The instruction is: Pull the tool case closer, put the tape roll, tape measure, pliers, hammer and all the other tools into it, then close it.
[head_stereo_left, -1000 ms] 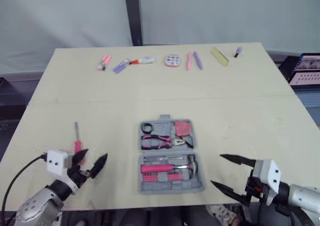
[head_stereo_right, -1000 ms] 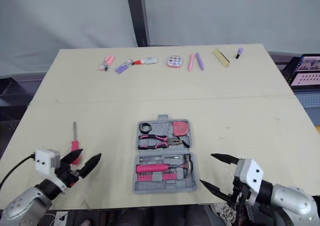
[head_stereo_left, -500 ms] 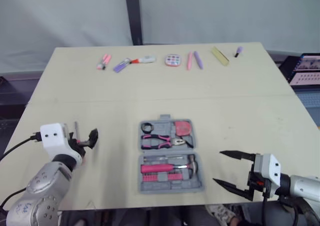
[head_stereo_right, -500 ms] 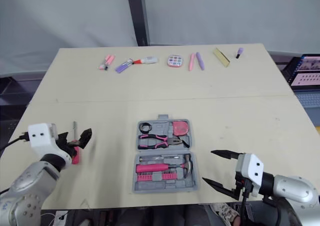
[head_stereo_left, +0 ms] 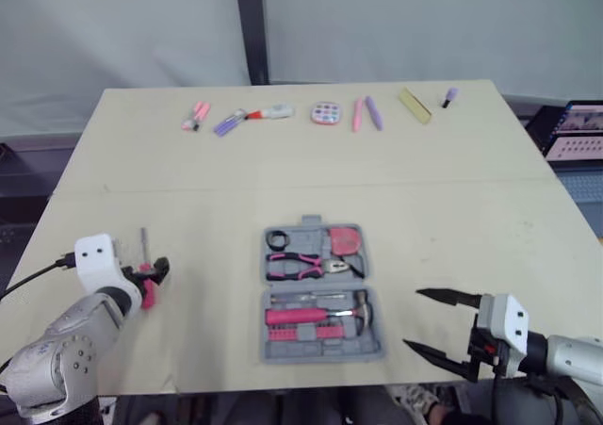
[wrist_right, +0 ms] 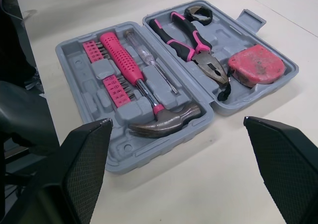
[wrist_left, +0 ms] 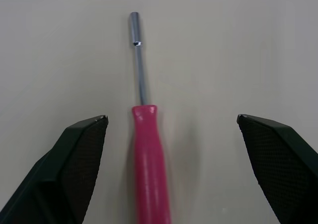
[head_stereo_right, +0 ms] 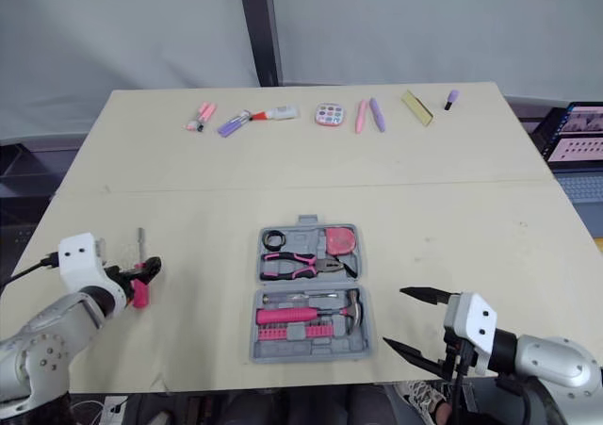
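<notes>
Left hand, fingers apart, straddles the pink screwdriver lying on the table. Right hand, fingers also apart, hangs just right of the open tool case.

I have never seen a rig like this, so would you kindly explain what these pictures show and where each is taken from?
This is a humanoid robot with two arms, each ending in a two-fingered black gripper. The two wide pictures come from cameras on its head, looking down over a pale table. The two close-ups come from cameras on its wrists, looking along the fingers. On the table lies an open grey tool case already holding pliers, a hammer, a tape measure and a tape roll. A pink-handled screwdriver lies outside it, to the robot's left; the left gripper is open with a finger on either side of the handle, not gripping it. The right gripper hovers open beside the case. Small pink and purple items line the far edge. Nothing is held.
</notes>
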